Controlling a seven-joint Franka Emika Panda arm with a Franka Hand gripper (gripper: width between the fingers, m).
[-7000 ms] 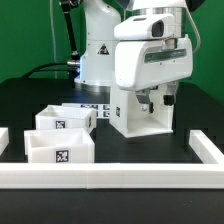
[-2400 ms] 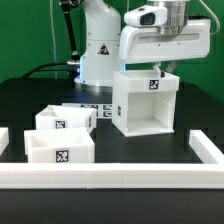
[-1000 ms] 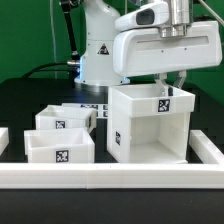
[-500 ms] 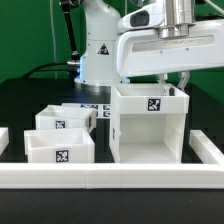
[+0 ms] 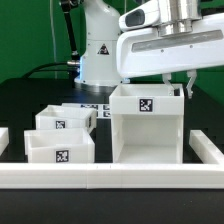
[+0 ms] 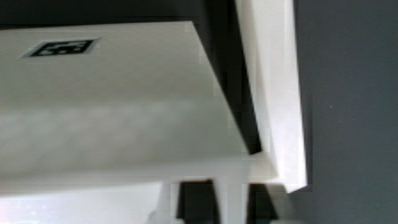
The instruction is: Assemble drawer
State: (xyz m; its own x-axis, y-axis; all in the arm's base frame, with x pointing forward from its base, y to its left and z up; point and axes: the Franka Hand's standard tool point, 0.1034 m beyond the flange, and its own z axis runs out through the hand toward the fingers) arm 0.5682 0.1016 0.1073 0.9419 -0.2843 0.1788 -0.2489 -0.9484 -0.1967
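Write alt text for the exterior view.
A white robot arm's gripper grips the top edge of a tall white housing at the exterior view's right. Two open-top trays sit at the exterior view's left, behind a low white rail.

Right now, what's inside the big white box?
The housing has an open front; its lower space looks empty: white walls and floor. The front tray and the back tray sit outside it. The part behind its tagged front panel is hidden.
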